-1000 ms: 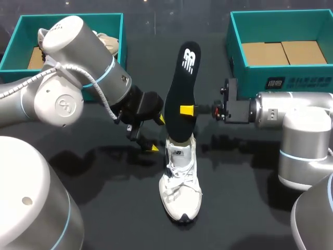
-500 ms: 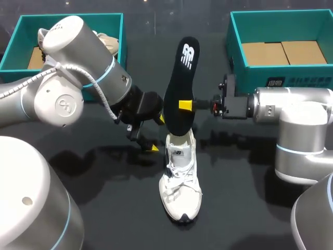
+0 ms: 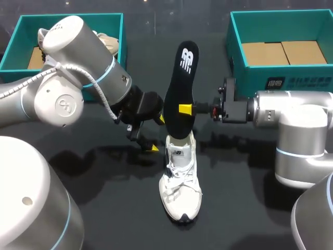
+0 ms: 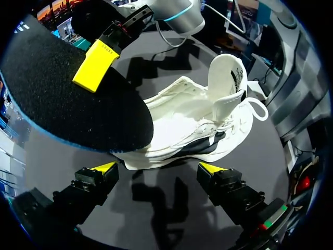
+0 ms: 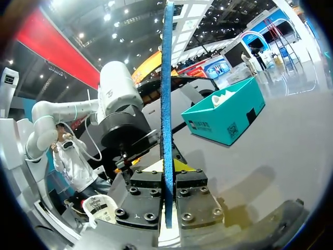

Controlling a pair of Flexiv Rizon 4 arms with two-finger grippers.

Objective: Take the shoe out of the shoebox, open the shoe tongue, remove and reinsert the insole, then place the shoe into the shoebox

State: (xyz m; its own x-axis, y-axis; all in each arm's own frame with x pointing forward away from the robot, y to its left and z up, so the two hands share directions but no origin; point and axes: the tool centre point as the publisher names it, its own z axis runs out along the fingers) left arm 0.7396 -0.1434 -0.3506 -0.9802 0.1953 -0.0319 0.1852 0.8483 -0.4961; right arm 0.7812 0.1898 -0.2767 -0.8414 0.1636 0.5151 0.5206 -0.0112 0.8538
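A white shoe (image 3: 180,182) lies on the black table, toe toward the front edge; in the left wrist view the shoe (image 4: 200,130) shows its tongue lifted. A black insole (image 3: 180,88) stands almost upright above the heel opening, with its lower end at the shoe's collar. My right gripper (image 3: 186,109) is shut on the insole's middle, and the right wrist view shows the insole's blue edge (image 5: 166,104) clamped in that gripper (image 5: 166,174). My left gripper (image 3: 157,134) is open just left of the heel. Its fingers (image 4: 158,169) are both beside the shoe without touching it.
A teal shoebox (image 3: 70,15) at the back left holds another pale shoe (image 3: 108,42). A second teal shoebox (image 3: 291,80) at the back right has a cardboard bottom. My left arm (image 5: 117,109) fills the space beyond the insole in the right wrist view.
The right gripper lifted the insole slightly, then brought it back down to about where it was. The left arm and the shoe have not moved.
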